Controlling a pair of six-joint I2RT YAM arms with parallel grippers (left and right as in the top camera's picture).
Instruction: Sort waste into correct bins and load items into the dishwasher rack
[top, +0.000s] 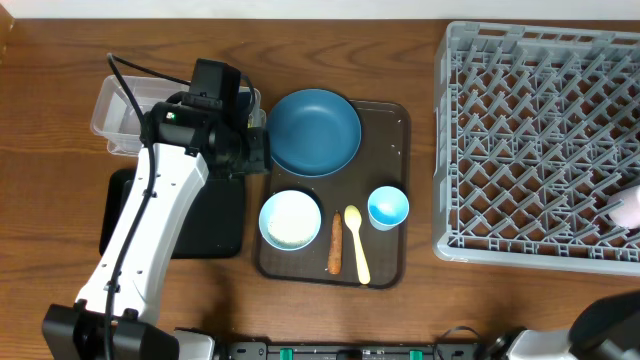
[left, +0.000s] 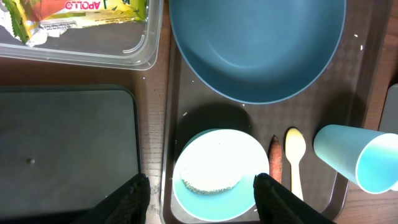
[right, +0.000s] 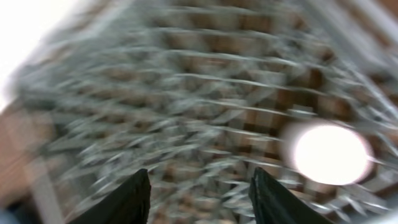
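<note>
Left tool (left: 202, 186) spread, empty; pale bowl (left: 214, 148) directly beneath, between its fingers (left: 124, 199). We judge risk: uneven rim pinch tips bowl, scattering rice clump (left: 211, 180) over brown serving tray (left: 362, 106); one finger may nudge food stick (left: 276, 165) and yellow spoon (left: 296, 163) just beside. Right tool (right: 199, 186) spread, empty, over dishwasher rack (right: 186, 93); view blurred. Bowl shallow, white inside, bluish rim, rice over most of the bottom.
</note>
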